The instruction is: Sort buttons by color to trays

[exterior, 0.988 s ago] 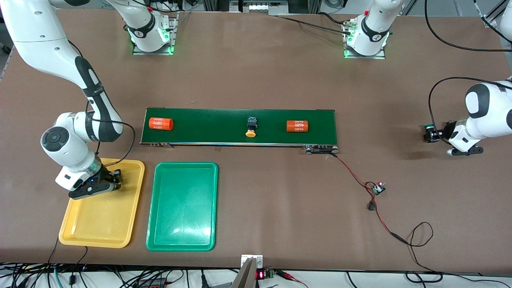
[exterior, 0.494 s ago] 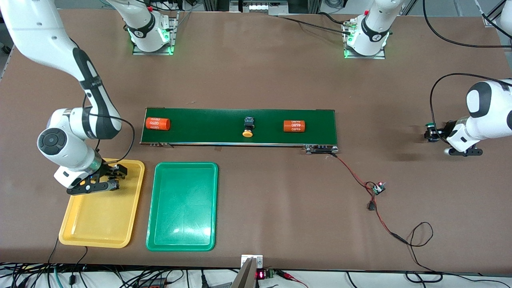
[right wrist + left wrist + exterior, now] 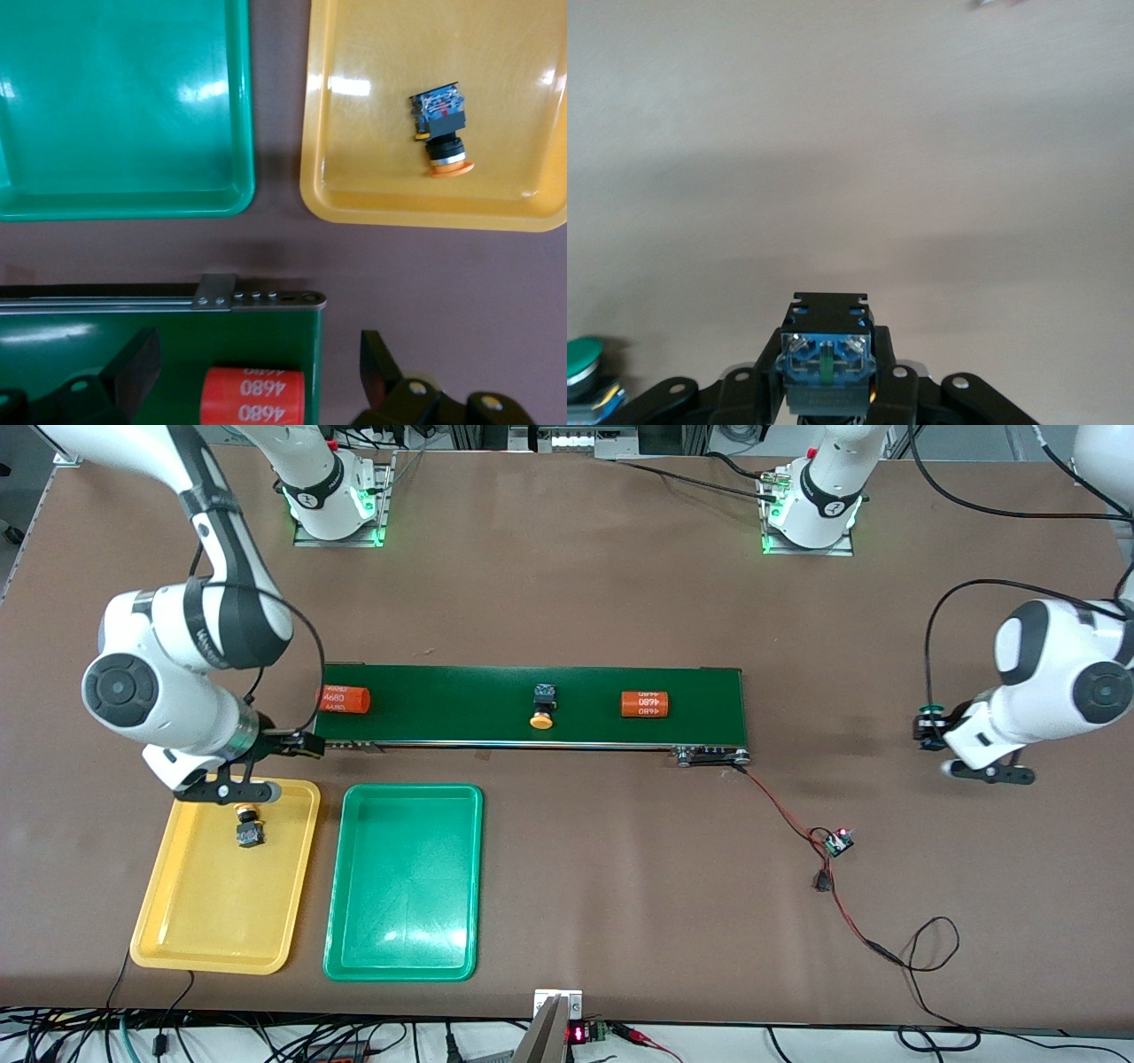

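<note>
One yellow-capped button lies on its side in the yellow tray. My right gripper hangs open above the gap between that tray and the conveyor's end, holding nothing. A second yellow button rides the conveyor belt. The green tray holds nothing. At the left arm's end, my left gripper is shut on a green button, above bare table. Another green button shows beside it in the left wrist view.
Two orange cylinders marked 4680 lie on the belt; one is right under my right gripper. A red-black wire with a small board trails from the conveyor toward the front camera.
My right gripper opened, left the yellow button in the yellow tray and rose toward the conveyor's end. The things on the belt drifted toward the right arm's end. The left gripper rose and moved toward the conveyor.
</note>
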Action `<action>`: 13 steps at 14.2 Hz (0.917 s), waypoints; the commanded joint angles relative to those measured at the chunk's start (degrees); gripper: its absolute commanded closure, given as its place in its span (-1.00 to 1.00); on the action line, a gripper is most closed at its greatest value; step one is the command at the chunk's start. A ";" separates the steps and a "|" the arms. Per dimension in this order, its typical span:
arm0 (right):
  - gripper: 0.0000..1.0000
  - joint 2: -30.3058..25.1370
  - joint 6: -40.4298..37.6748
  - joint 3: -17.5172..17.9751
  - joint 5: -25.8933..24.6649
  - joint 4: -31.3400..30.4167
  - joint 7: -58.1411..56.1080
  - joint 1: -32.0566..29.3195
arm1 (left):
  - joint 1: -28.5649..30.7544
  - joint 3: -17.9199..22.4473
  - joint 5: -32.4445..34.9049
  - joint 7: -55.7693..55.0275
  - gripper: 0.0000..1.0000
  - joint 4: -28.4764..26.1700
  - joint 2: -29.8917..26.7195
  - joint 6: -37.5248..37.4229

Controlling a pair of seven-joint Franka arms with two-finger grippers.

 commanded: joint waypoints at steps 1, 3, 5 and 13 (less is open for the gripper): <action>-1.00 -1.76 -1.83 -0.53 0.90 -0.83 6.08 3.96 | -5.97 0.53 -4.50 -0.20 1.00 0.40 -2.00 -1.55; -1.00 -2.47 -1.74 -0.53 1.34 -1.26 6.98 6.87 | -10.80 0.53 -8.38 -1.60 1.00 0.93 -3.32 -1.64; -1.00 -2.47 -1.83 -0.53 3.53 -1.44 6.89 8.81 | -15.02 0.53 -8.48 -2.40 1.00 2.24 -2.97 -2.43; -1.00 -2.56 0.27 -0.97 9.60 -3.63 11.63 15.22 | -28.91 0.70 -8.57 -9.85 1.00 3.12 -0.25 -1.99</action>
